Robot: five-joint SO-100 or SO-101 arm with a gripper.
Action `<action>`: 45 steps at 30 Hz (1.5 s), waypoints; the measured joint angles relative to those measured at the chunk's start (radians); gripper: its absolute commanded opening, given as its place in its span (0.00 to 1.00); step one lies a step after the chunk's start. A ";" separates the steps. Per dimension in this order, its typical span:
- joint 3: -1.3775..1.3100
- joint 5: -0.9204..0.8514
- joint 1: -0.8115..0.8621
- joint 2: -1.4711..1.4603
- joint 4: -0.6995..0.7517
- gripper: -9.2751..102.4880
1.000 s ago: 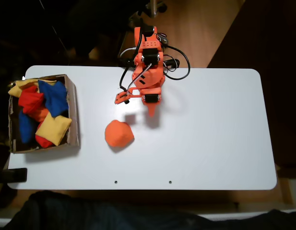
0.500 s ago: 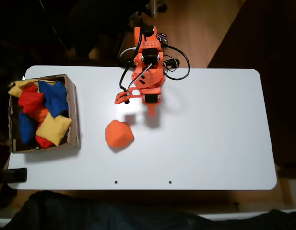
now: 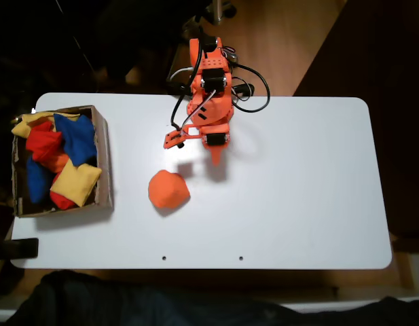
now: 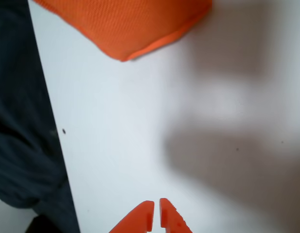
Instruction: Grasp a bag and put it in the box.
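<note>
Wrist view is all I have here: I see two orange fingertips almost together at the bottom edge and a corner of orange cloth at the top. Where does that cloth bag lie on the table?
Observer: In the fixed view the soft orange cloth bean bag lies alone on the white table, left of and below the gripper.
Operator: Is the box near it?
Observer: The shallow brown cardboard box stands at the table's left end, apart from the bag.
Operator: Is there anything inside the box?
Observer: Yes, yellow bags, blue bags and red bags lie in it.
Operator: Does the gripper hold anything?
Observer: No, its tips are nearly closed on nothing.
</note>
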 measured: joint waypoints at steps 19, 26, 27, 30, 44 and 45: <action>0.009 0.015 0.000 0.000 -0.044 0.08; 0.014 0.025 0.011 0.000 -0.054 0.08; 0.014 0.025 0.012 0.000 -0.054 0.08; 0.014 0.025 0.012 0.000 -0.054 0.08; -0.054 0.021 0.107 -0.179 -0.179 0.08; -0.071 0.021 0.123 -0.198 -0.183 0.08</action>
